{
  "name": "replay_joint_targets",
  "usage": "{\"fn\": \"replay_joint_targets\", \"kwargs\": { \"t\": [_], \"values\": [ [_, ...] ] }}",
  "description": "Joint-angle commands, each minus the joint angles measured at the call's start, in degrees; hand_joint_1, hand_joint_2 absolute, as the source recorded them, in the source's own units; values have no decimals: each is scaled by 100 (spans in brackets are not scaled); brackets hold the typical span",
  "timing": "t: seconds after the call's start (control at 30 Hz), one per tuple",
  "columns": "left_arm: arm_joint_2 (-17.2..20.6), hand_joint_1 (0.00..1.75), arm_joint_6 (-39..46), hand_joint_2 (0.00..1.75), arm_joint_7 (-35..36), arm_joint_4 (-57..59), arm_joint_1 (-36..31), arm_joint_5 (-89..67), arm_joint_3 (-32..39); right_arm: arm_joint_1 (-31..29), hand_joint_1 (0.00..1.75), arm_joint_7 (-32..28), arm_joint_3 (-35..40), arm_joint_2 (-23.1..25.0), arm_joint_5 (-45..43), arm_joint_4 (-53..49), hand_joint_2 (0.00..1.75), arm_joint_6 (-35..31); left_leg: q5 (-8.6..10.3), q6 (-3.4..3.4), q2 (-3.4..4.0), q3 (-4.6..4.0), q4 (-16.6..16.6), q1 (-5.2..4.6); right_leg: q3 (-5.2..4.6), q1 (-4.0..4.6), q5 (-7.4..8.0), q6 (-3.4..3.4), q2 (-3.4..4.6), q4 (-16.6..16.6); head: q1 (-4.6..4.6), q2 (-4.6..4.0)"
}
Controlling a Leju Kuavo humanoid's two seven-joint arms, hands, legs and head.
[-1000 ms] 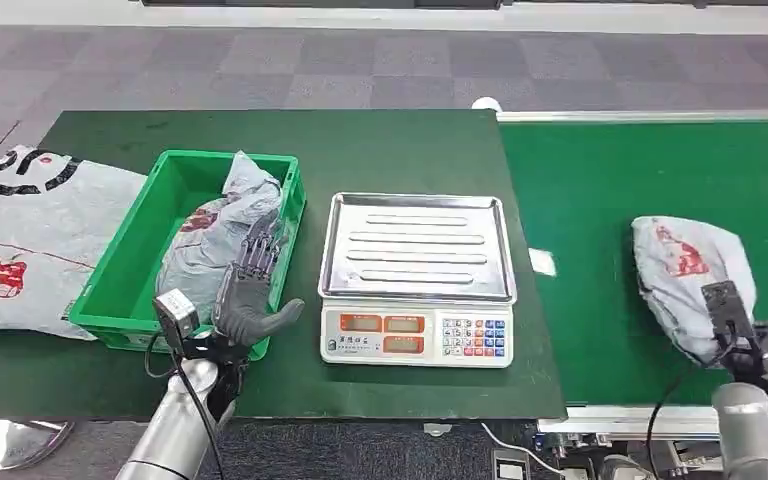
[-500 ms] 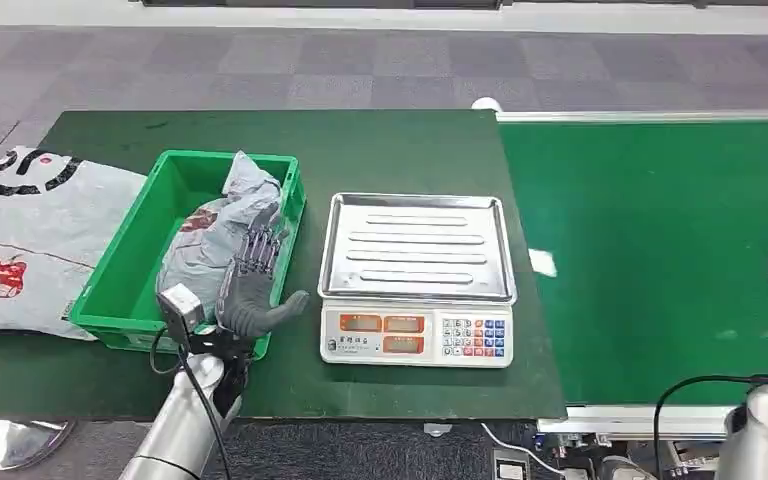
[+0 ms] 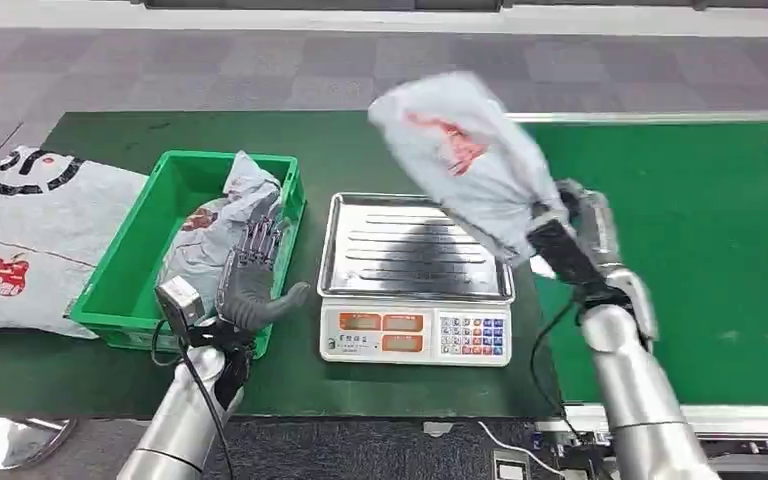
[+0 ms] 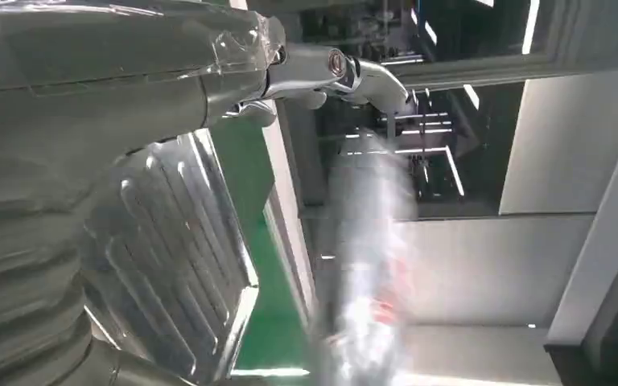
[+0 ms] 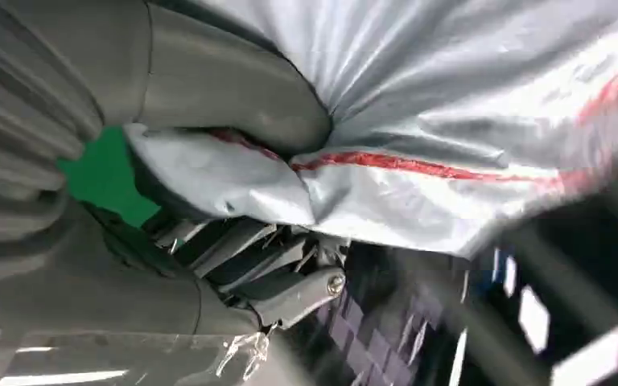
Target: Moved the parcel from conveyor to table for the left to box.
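Note:
A grey parcel (image 3: 460, 160) with red print hangs in the air above the steel tray of the scale (image 3: 415, 250), gripped from its lower right end by my right hand (image 3: 570, 240). In the right wrist view the thumb (image 5: 233, 96) presses into the grey plastic of the parcel (image 5: 451, 121). My left hand (image 3: 252, 285) is open, fingers spread, at the near right corner of the green box (image 3: 125, 270), beside another grey parcel (image 3: 215, 235) lying in that box. The left wrist view shows the held parcel (image 4: 370, 265) as a blur beyond the scale tray (image 4: 177, 265).
The green conveyor belt (image 3: 700, 240) runs on the right past the table's edge. A large white printed bag (image 3: 30, 235) lies at the table's left end. The scale's keypad (image 3: 470, 335) faces me at the front.
My right hand has lifted the grey parcel off the conveyor and swung it left, from the belt's right side to above the scale. The left hand has barely moved.

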Motion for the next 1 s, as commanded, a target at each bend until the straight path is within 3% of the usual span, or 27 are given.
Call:
{"fn": "replay_joint_targets", "kwargs": {
  "t": [0.03,0.13,0.5,0.67,0.8,0.9,0.93,0.97,1.0],
  "values": [
    [151,0,-30,175,-278,313,-183,1,-171,-1055,175,44,1714,-10,170,1937,175,643,-10,-5,16,18,-8,10,18,10,-1,-11,15,-13,-2,0],
    [83,0,-68,175,-278,359,-176,12,-298,-1254,175,176,2315,-41,331,2340,175,793,-11,-4,20,5,-2,9,6,8,-1,-10,19,-5,0,0],
    [83,0,-68,175,-278,359,-176,12,-298,-1254,175,176,2315,-41,331,2340,175,793,-8,-9,1,5,-7,8,8,9,-4,-14,0,-13,-2,0],
    [-27,0,-88,175,-278,503,-233,5,-516,-1030,175,203,2750,-7,289,2506,175,634,-9,-10,2,18,-14,12,22,12,-5,-15,0,-22,-2,0],
    [-123,0,-46,175,-278,603,-251,28,-646,-1088,175,701,2993,-10,339,2734,175,509,-8,-8,1,3,-4,6,3,6,-6,-10,-1,-9,-2,0],
    [-129,0,-101,175,-278,600,-231,38,-727,-836,175,516,2767,-192,-99,2451,175,324,-9,-9,2,14,-12,10,17,11,-4,-14,-2,-21,-2,0],
    [-129,0,-82,175,-278,611,-228,37,-745,-722,75,449,2680,-276,-263,2272,175,272,-7,-8,-10,7,-9,9,12,10,-7,-12,-15,-17,-2,0],
    [-132,0,-84,175,-278,632,-231,40,-754,-642,0,428,2619,-333,-337,2128,175,155,-6,-7,-16,3,-8,7,9,8,-8,-11,-20,-15,-2,0],
    [-145,0,-92,175,-278,724,-271,54,-766,-457,0,357,2390,-424,-607,1733,175,-107,-7,-8,-17,11,-12,12,19,13,-8,-13,-21,-24,-2,0]
  ]
}}
